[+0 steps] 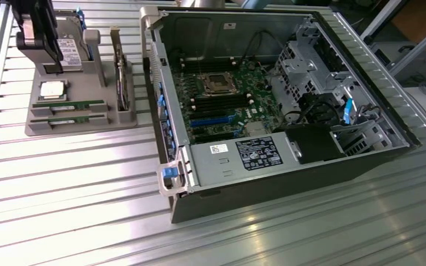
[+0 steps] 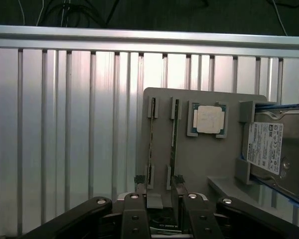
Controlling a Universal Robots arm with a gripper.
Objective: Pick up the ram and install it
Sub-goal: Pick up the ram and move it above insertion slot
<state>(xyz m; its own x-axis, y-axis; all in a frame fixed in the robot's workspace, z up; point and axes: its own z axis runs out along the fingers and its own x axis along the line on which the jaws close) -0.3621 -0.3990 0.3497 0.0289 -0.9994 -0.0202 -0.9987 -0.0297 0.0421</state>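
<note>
Green ram (image 2: 151, 139) stands slotted beside its twin (image 2: 174, 134) in the grey holder (image 2: 204, 167); the hand (image 2: 158, 180), spread and empty, hovers nearby. Approach stage, seemingly; grasping demands straddling one thin stick.

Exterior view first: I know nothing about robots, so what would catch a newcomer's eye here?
The opened computer case dominates the exterior view's right, its green motherboard laid bare. At the exterior view's left, a grey tray holds two ram sticks, a silver processor chip and a hard drive. In the wrist view, the gripper has its fingers open near the ram end of that tray.
</note>
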